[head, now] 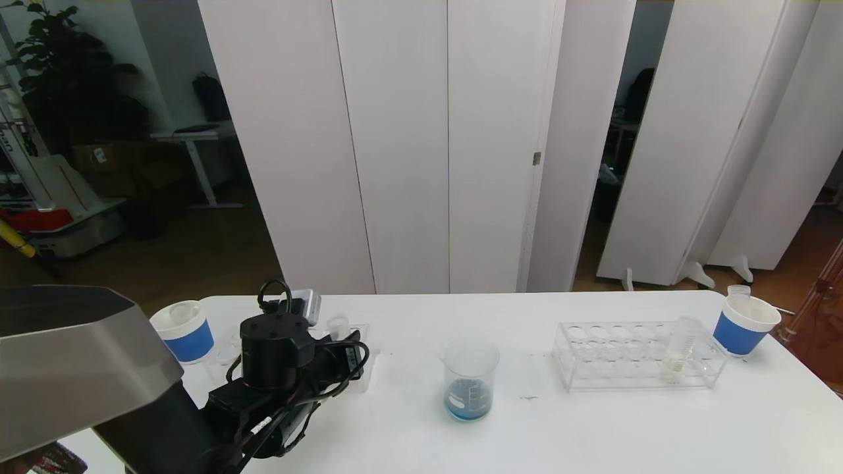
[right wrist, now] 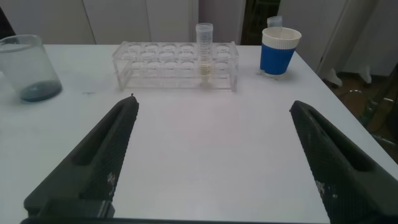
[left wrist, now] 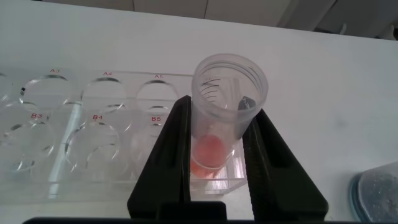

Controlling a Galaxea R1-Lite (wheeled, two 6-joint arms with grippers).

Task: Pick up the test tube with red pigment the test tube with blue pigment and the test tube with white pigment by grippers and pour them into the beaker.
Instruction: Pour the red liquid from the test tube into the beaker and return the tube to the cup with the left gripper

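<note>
My left gripper (left wrist: pixel 219 109) is shut on the test tube with red pigment (left wrist: pixel 229 87), which stands upright at the end of the left clear rack (left wrist: pixel 93 124) with orange-red liquid at its bottom. In the head view that gripper (head: pixel 342 343) sits at the table's left, the tube's rim (head: pixel 338 324) showing above it. The beaker (head: pixel 469 382) stands mid-table with blue liquid in its bottom. The test tube with white pigment (head: pixel 678 352) stands in the right rack (head: pixel 612 359). The test tube with blue pigment stands emptied in the right paper cup. My right gripper (right wrist: pixel 214 104) hangs open over bare table, nothing between its fingers.
A blue-and-white paper cup (head: pixel 184 329) stands to the left of the left rack. Another cup (head: pixel 744 322) stands at the back right corner beside the right rack. The right wrist view shows the right rack (right wrist: pixel 174 62), white tube (right wrist: pixel 204 53), cup (right wrist: pixel 280 50) and beaker (right wrist: pixel 28 68) farther off.
</note>
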